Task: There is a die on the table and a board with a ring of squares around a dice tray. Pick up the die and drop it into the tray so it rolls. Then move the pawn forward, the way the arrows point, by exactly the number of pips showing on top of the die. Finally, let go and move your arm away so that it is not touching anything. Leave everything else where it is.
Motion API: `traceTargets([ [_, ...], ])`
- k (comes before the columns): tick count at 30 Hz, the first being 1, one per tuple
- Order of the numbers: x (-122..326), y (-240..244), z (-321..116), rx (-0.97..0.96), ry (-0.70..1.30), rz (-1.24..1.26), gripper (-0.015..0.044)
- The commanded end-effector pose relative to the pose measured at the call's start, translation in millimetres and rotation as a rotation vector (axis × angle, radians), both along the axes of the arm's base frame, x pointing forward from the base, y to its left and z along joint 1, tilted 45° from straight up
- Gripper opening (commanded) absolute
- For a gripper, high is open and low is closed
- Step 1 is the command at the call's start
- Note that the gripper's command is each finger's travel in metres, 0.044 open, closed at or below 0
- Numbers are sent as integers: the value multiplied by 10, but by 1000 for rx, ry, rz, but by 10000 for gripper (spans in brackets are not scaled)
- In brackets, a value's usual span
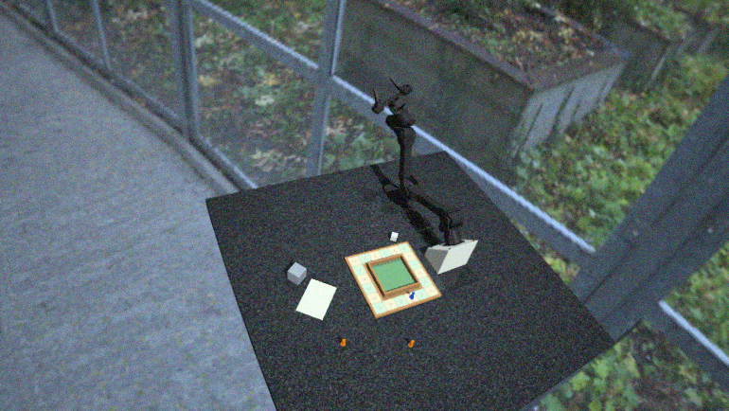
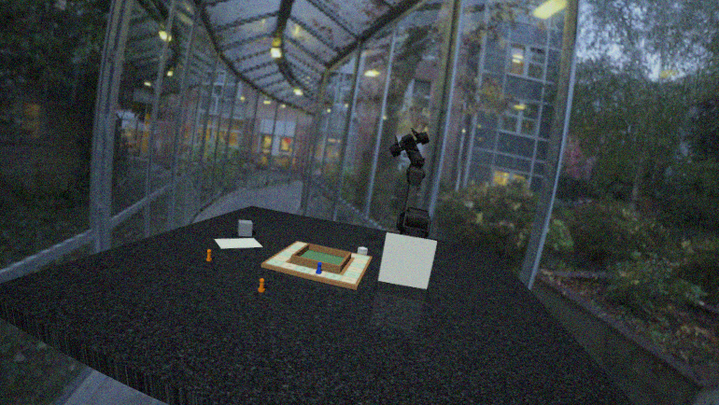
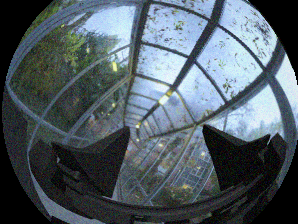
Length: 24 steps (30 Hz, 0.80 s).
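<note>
From the top view, the arm (image 1: 402, 152) stands raised high above the far side of the table (image 1: 485, 327), its gripper (image 1: 392, 92) pointing up and away from everything, jaws spread wide with nothing between them. The small white die (image 1: 394, 236) lies on the table just beyond the far edge of the board (image 1: 357, 265), outside the green tray (image 1: 393, 275). The blue pawn (image 1: 412, 295) stands on a square at the near right side of the ring. Two orange pawns (image 1: 343, 342) stand well apart on the table nearer the camera, and a grey cube (image 1: 296, 273) and a pale card (image 1: 316, 298) lie to the left.

From the exterior view, the die (image 2: 362, 249) sits just beside the board's far right corner, the blue pawn (image 2: 317, 268) on the near row, and the gripper (image 2: 408, 140) high in the air.

The wrist view shows only the glass roof between the two dark, widely parted fingers.

By my judgement nothing is done yet: the die must be grasped, dropped into the tray, read, then the pawn moved and the arm withdrawn.
</note>
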<state>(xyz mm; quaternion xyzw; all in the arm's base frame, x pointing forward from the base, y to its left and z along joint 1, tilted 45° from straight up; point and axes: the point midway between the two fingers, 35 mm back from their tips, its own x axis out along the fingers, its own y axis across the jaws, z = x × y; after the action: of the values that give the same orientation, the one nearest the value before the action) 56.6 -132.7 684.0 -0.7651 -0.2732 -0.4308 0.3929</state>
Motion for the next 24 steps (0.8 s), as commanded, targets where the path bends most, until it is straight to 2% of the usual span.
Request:
traceTargets([
  [1, -3, 30, -2, -13, 1, -12, 374],
  [5, 15, 603, -86, -267, 31, -260, 275],
  [10, 246, 1287, -349, -628, 84, -592, 275],
  [15, 668, 1792, -786, -1019, 151, -896, 275],
  [19, 1071, 2008, -1230, -1348, 215, -1102, 275],
  [24, 1569, 2035, -1857, -1786, 302, -1294, 275],
])
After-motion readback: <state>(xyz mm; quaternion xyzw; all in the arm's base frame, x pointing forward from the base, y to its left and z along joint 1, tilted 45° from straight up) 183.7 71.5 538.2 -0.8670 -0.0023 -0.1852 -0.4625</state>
